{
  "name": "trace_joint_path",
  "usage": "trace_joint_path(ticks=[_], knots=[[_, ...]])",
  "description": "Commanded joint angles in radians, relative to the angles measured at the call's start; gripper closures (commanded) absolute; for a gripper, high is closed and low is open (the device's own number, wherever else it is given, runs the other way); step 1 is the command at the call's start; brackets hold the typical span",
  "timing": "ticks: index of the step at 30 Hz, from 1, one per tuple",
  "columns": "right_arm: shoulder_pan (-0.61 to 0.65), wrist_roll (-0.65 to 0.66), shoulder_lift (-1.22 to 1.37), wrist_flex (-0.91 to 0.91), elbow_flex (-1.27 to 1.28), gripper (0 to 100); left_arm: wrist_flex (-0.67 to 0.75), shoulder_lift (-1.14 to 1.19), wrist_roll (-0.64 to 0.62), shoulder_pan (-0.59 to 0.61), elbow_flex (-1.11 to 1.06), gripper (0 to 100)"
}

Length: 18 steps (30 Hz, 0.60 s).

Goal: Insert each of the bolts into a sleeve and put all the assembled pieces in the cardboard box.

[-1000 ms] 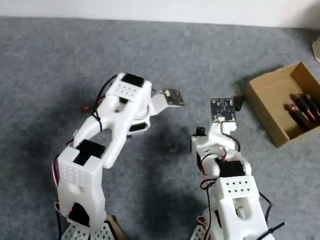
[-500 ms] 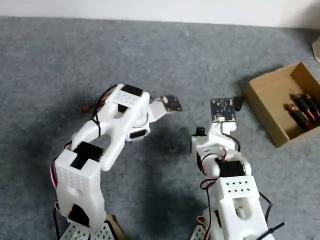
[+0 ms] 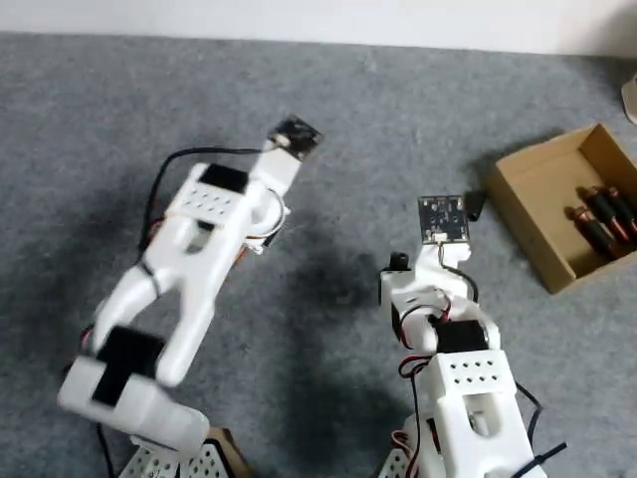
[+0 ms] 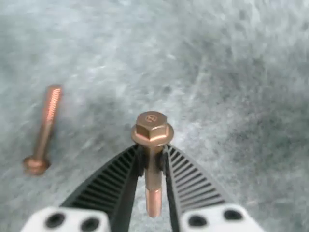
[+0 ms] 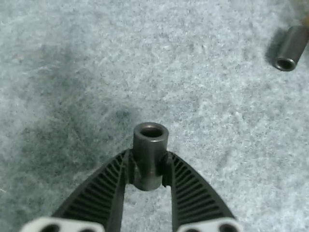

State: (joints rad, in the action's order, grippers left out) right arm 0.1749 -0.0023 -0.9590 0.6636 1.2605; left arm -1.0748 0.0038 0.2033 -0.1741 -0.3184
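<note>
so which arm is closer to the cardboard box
Right. The right arm, holding a sleeve, is next over from the cardboard box; the left arm, holding a bolt, is farther off, beyond it.

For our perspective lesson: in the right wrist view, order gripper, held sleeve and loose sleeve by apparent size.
1. right gripper
2. held sleeve
3. loose sleeve; it lies farther off, so the sleeves may really match.
</note>
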Motion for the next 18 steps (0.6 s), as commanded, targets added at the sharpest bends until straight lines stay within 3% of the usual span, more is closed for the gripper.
trace_joint_path(ticks=[1, 12, 18], knots=[[0.004, 0.011, -0.018, -0.021, -0.004, 99.4, 0.074, -0.209, -0.051, 0.025, -0.097, 100], [0.096, 0.025, -0.024, -0.022, 0.05, 99.4, 0.427, -0.599, -0.051, 0.021, -0.518, 99], [0.124, 0.101, -0.024, -0.171, 0.125, 99.3, 0.463, -0.68, -0.054, 0.024, -0.618, 99]])
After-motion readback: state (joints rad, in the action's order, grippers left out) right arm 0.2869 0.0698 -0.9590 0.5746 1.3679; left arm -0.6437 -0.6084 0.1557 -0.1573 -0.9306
